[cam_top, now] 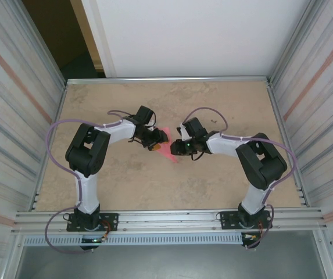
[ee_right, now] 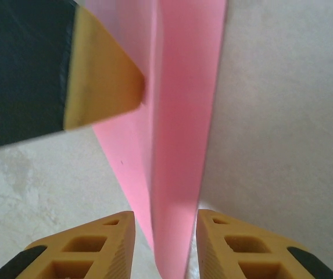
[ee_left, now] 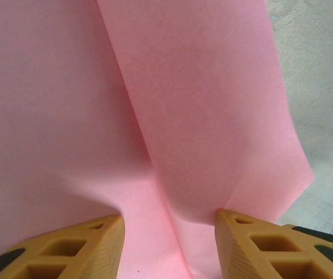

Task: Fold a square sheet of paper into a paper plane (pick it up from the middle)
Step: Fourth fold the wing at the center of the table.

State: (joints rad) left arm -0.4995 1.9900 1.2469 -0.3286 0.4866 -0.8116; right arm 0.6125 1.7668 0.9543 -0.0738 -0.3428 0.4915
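Note:
The square sheet of paper point(ee_left: 201, 104) is pink, folded lengthwise with a sharp crease, and lies between the two arms at mid-table point(cam_top: 166, 135). My left gripper point(ee_left: 167, 220) is part open on it: both orange fingertips point(ee_left: 111, 224) press into the bowed folds. In the top view that gripper point(cam_top: 156, 141) comes in from the left. My right gripper point(ee_right: 165, 216) is open, its fingers straddling the narrow lower end of the paper point(ee_right: 183, 145) with a small gap on each side. One finger of the left gripper point(ee_right: 105, 81) presses the sheet from the upper left. The right gripper point(cam_top: 178, 148) faces the left one.
The beige tabletop point(cam_top: 224, 104) is bounded by metal rails and corrugated side walls point(cam_top: 15, 116). Purple cables loop off both arms point(cam_top: 53, 145). The arm bases are bolted at the near edge point(cam_top: 88, 218).

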